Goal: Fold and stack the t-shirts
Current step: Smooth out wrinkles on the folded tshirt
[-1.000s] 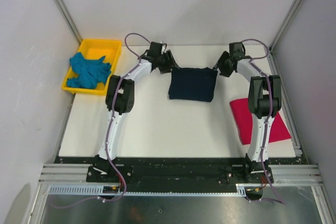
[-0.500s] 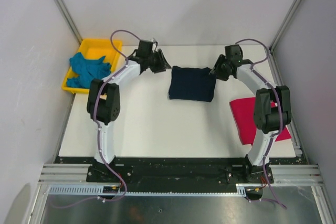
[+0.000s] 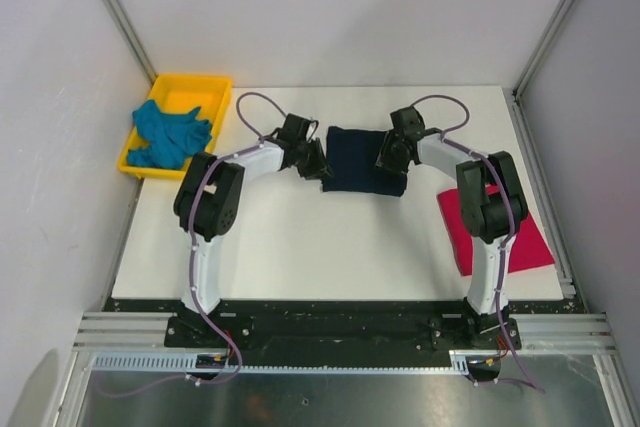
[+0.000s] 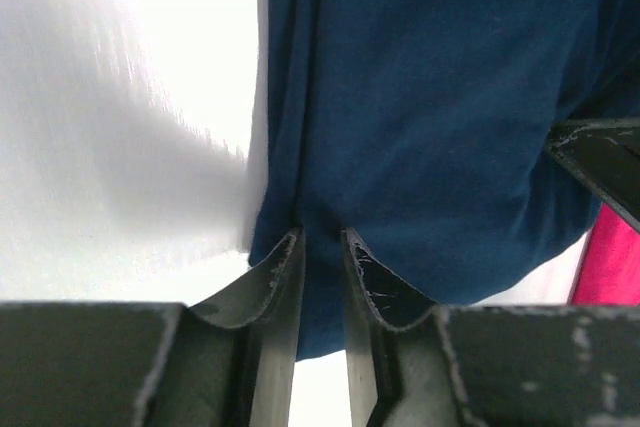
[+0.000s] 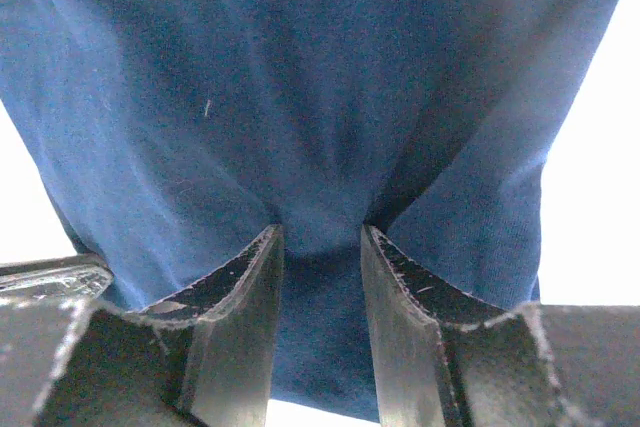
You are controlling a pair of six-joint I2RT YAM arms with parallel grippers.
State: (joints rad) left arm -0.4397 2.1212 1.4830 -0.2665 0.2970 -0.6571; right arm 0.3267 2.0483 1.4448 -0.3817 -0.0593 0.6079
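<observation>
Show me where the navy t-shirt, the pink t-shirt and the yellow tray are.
navy t-shirt (image 3: 357, 155), top external view, middle of the folded cloth
pink t-shirt (image 3: 530, 242), top external view, its uncovered right part
yellow tray (image 3: 205, 97), top external view, bare far end

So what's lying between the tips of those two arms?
The folded navy t-shirt, with the left end effector and right end effector at its opposite sides; the top view shows it.

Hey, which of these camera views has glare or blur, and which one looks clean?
Left wrist: the table is blown out white, and the navy t-shirt looks soft and smeared. Right wrist: the table corners glare white, but the shirt's weave is visible. Top external: evenly lit, crisp.
</observation>
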